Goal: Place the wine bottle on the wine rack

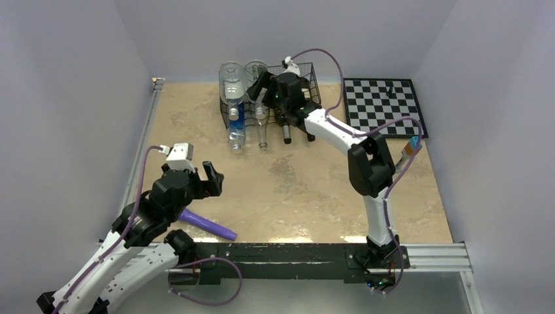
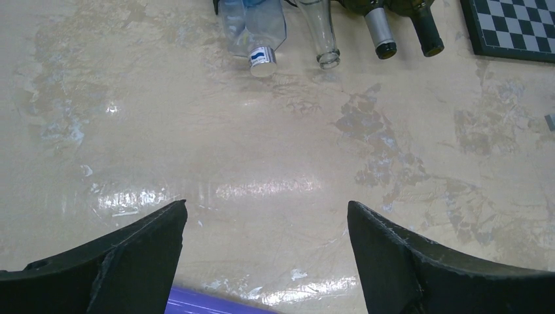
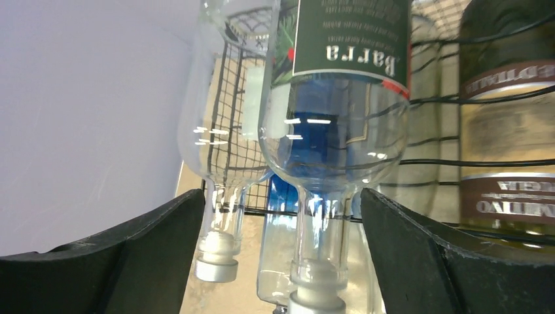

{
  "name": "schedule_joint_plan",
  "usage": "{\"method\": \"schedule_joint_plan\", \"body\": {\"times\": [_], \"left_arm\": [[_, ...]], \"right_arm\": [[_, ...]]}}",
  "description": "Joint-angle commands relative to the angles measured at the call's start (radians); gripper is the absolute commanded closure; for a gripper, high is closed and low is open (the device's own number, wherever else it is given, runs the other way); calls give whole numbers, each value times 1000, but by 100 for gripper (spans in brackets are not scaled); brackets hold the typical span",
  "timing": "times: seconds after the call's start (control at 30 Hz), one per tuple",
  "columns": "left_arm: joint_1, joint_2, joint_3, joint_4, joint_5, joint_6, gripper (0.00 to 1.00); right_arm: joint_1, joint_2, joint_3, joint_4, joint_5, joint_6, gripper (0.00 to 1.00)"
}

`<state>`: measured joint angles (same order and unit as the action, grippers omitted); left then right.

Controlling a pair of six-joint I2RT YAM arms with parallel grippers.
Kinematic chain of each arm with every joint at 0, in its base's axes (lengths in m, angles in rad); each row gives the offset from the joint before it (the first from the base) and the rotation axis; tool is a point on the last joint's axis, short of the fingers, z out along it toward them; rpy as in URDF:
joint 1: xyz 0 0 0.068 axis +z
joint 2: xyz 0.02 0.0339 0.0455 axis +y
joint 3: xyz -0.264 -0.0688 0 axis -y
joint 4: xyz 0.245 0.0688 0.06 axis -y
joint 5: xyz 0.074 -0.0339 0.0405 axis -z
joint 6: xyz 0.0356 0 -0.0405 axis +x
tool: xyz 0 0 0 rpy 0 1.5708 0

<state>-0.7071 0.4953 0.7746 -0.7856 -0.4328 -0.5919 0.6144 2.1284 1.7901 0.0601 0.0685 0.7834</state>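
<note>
At the left, the left gripper point(image 1: 211, 178) hovers over the mottled beige tabletop point(image 1: 294, 190) with its jaws wide apart and nothing between them; a purple plastic cylinder point(image 1: 209, 226) lies on the table just below it. Further right, at the back, stands the black wire-mesh wine rack point(image 1: 309, 73). A clear glass wine bottle with a dark green label point(image 3: 334, 131) lies in it on its side, neck poking out at the front, between a big clear plastic bottle with a blue label point(image 1: 233, 114) and two dark glass bottles point(image 1: 286, 131). The right gripper point(image 3: 281, 193) hangs at the rack over that glass bottle, jaws spread wide, gripping nothing. A black-and-white chessboard point(image 1: 383, 104) sits well to the right. The placing looks done; what remains, I judge, is drawing the right arm clear without nudging the bottles.
</note>
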Motion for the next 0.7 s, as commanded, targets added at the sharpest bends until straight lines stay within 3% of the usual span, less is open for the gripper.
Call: {"method": "schedule_joint_plan", "body": {"times": [0.0,0.37,0.5,0.67], "left_arm": [[6,16,58,6,-24,-18,4],[6,63,154,-28,-28,33,1],[6,54,216,16,87,146,1],[6,154,456,-126,95,240,1]], "right_arm": [[-5,-168,-45,29,110,-94,5],[-7,-631,-294,-226,235,-398,3],[-8,-806,-341,-440,317,-487,4],[-8,-975,-298,-788,387,-591,6]]}}
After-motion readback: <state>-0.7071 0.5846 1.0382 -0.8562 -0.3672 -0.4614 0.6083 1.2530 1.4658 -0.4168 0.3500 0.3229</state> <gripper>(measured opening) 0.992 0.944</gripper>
